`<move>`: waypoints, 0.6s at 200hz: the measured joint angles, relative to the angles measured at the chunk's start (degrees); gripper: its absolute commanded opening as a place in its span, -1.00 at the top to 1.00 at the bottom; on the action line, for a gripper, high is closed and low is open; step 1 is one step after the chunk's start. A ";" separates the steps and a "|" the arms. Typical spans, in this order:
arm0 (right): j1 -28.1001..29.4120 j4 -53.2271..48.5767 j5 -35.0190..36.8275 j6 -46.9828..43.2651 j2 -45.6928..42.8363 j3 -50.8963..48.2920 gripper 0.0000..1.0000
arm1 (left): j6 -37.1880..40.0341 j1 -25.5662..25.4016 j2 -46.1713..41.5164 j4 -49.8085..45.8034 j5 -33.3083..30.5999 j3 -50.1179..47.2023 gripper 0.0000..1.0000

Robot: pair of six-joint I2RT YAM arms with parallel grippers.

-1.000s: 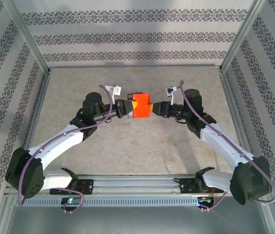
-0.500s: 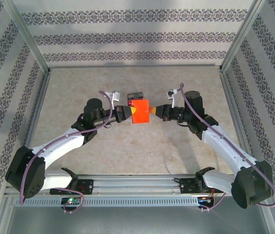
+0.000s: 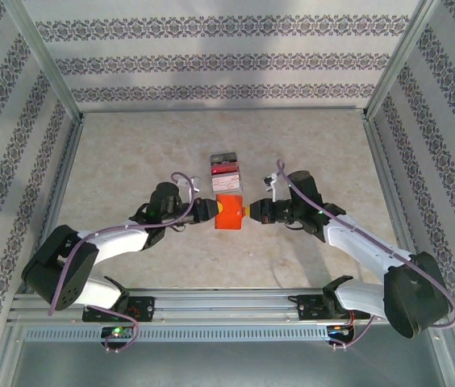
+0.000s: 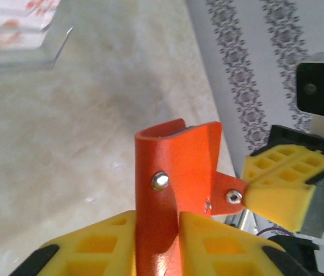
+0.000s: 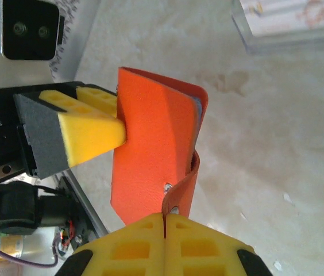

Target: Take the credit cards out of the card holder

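The orange card holder (image 3: 229,212) hangs between both grippers over the table's middle. My left gripper (image 3: 211,211) grips its folded body from the left; in the left wrist view the yellow fingers (image 4: 96,241) press either side of the card holder (image 4: 176,167). My right gripper (image 3: 251,211) is shut on the small snap tab (image 5: 180,190), which bends away from the card holder (image 5: 153,144). A thin grey-blue inner edge (image 5: 198,109) shows at the fold. The credit cards are hidden.
A clear tray (image 3: 224,169) with red and pale contents lies on the table just behind the holder; its corner shows as the tray (image 5: 288,23) in the right wrist view. Patterned walls enclose the beige table (image 3: 131,145).
Both grippers have carried the holder toward the near edge and lower, uncovering the clear tray behind it. The right gripper has closed on the snap tab.
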 measured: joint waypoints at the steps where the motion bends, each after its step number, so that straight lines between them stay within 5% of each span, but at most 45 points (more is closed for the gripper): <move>1: 0.11 -0.02 0.07 0.04 0.11 -0.09 1.00 | -0.02 -0.02 0.11 0.04 -0.07 -0.04 0.41; 66: 0.83 0.24 1.88 0.17 2.23 -1.25 1.00 | -1.44 -0.35 4.81 3.50 -2.08 -2.49 -0.20; 120: 0.83 0.87 1.77 0.15 2.95 -1.25 1.00 | -0.52 -0.35 1.49 -0.33 -3.87 -1.55 -0.26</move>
